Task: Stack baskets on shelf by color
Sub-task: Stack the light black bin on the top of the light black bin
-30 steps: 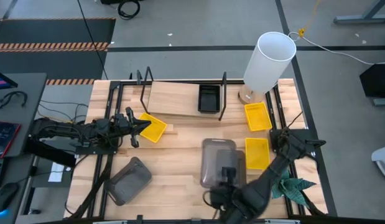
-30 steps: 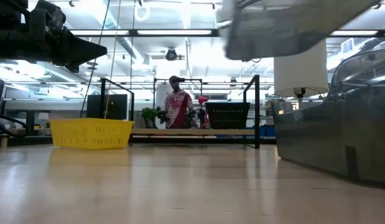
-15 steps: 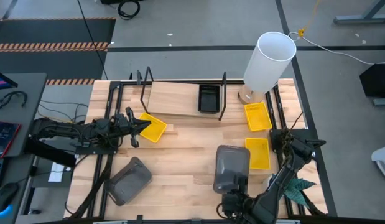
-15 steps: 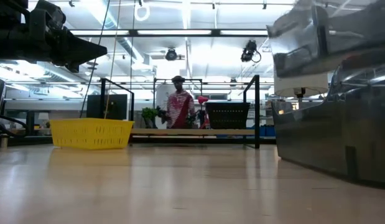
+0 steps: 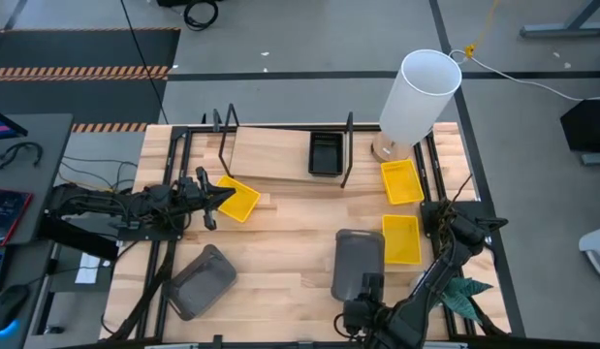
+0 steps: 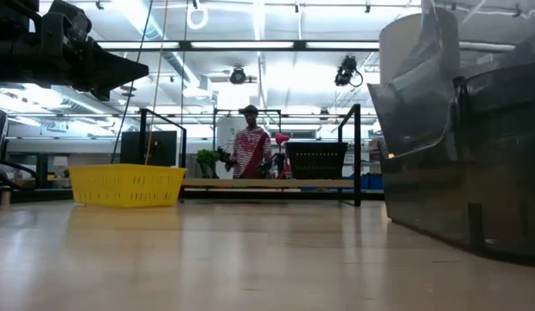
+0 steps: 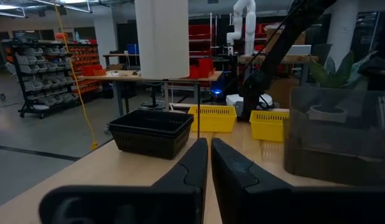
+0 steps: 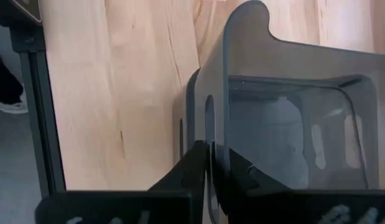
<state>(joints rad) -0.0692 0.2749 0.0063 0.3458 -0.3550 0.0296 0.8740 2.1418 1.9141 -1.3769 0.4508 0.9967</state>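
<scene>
My right gripper is shut on a dark grey basket, held tipped near the table's near edge. In the low view this basket hangs over a second grey basket that stands on the table. A third grey basket lies at the near left. A black basket sits on the shelf board. One yellow basket lies by the shelf's left end, and two more lie at the right. My left gripper is shut and empty, above the left yellow basket. My right gripper pinches the held basket's near end wall between its two fingers, beside the handle slot. One finger is on each face of the wall. The fingers come from the table's right side. The basket is lifted clear and tilted, its far end higher.
A tall white cylinder stands at the far right, beside the shelf. Black frame rails run along the table's left and right sides. A person stands in the room beyond the shelf. Bare tabletop lies between the left yellow basket and the held basket.
My right gripper has carried the grey basket toward the table's right and near edges and down. The basket has tipped steeper and now hangs over the second grey basket. My left arm has kept still.
</scene>
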